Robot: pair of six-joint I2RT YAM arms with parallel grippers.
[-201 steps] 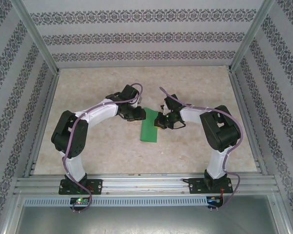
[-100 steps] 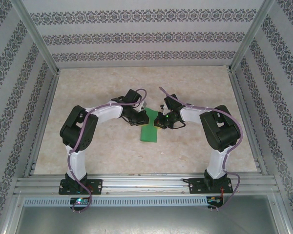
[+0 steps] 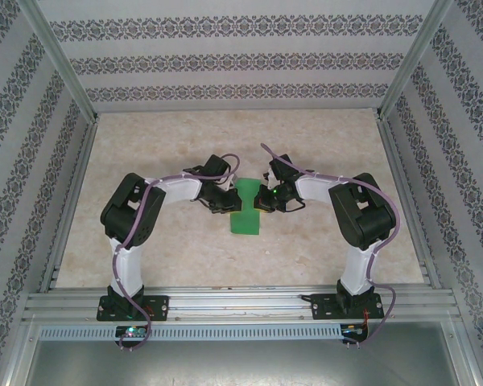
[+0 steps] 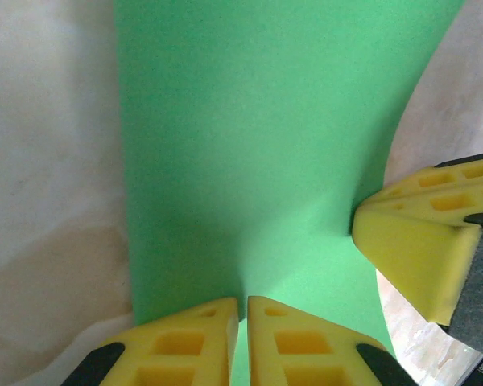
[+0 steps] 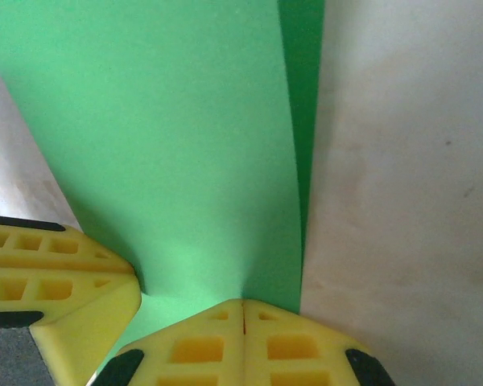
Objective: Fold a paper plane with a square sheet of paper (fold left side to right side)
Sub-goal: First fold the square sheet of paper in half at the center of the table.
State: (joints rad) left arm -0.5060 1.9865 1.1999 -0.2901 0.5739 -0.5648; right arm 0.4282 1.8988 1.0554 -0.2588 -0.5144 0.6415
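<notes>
From above, the square sheet of paper lay on the marbled table as a narrow bright green strip, long edges running away from the arm bases, with the left gripper at its left edge and the right gripper at its right edge, both toward the far half of the sheet. That view hid the fingertips under the black wrist housings. The wrist cameras showed them plainly. The left wrist camera looked across the sheet with its two yellow fingers drawn almost together, a sliver of green running between the tips, not yet pinching the sheet. The other arm's yellow finger touched the opposite edge. The right wrist camera showed its own fingers pressed tight together on the sheet's edge. Only this view showed that the sheet was doubled: an upper layer bowed slightly upward, with a darker green lower layer peeking out beside it toward the bare table. Both arms were bent at the elbow, upper links rising from the bases and forearms reaching inward toward the sheet, wrists facing each other across it, purple cables looping along each. Tiny white lettering at the corner of the left wrist view was too small to read.
</notes>
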